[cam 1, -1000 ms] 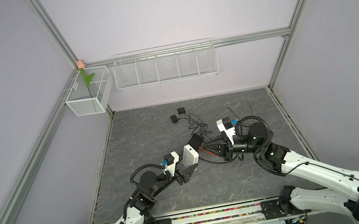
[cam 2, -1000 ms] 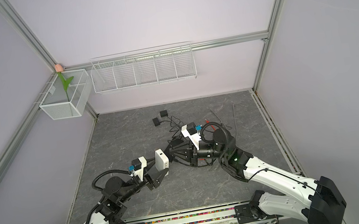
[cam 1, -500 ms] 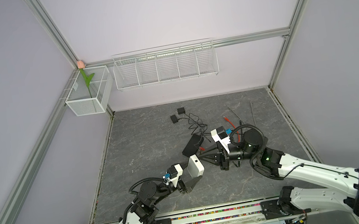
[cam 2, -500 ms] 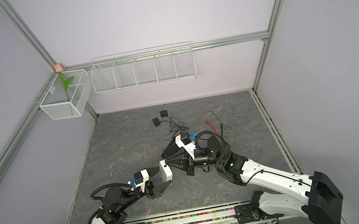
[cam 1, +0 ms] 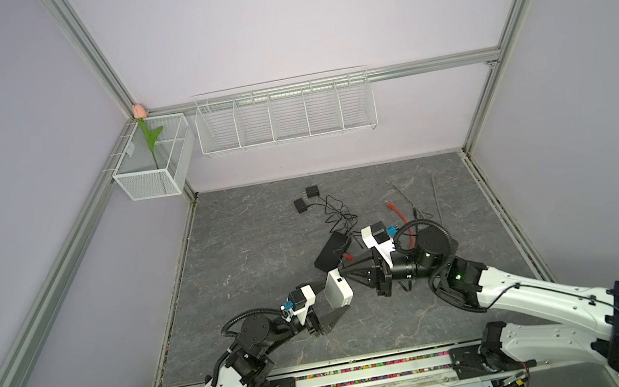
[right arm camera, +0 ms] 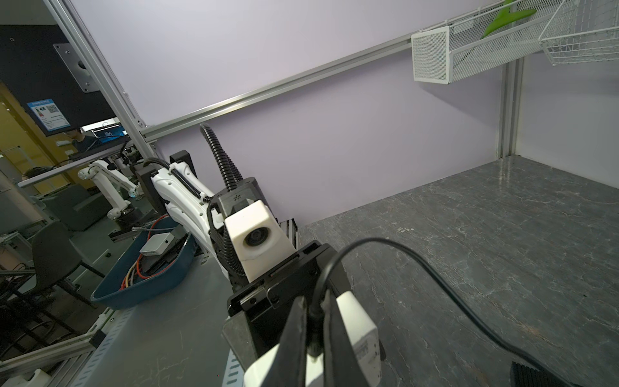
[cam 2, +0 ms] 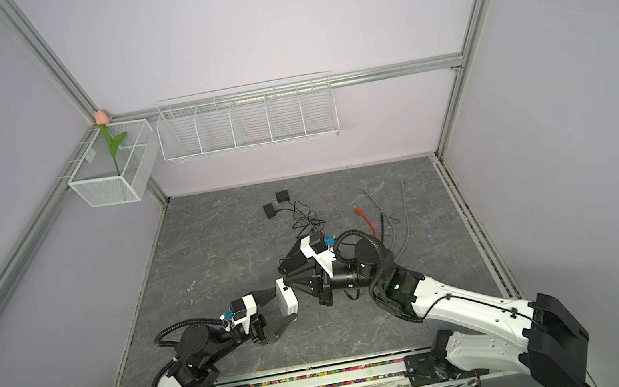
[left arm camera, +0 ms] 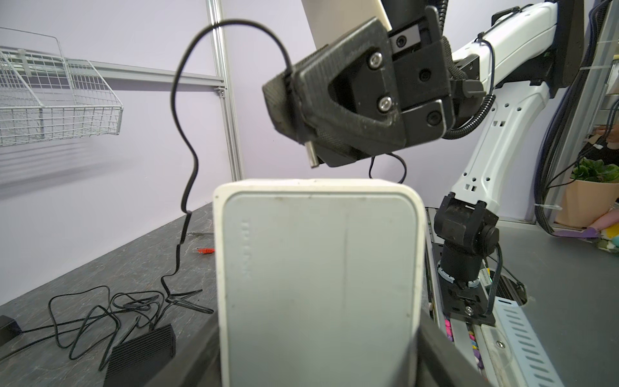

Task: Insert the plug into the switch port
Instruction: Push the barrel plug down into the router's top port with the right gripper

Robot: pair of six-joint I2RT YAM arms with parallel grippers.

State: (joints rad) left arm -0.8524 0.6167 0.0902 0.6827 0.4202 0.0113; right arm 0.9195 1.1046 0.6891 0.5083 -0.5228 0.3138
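Note:
My left gripper is shut on the white switch, which fills the middle of the left wrist view between the two dark fingers. My right gripper is shut on the black plug, whose thin black cable loops up and back down to the floor. The plug's metal tip pokes out of the right gripper just above the switch's far end, with a small gap. In both top views the two grippers meet tip to tip near the front middle; the other top view shows the switch and right gripper.
A black power box lies just behind the grippers, amid tangled black cable. Two small black adapters sit further back. Red and grey cables lie at the back right. Wire baskets hang on the back wall.
The left arm has pulled the switch toward the front edge. The right gripper has followed left and forward with the plug, ending close above the switch's end.

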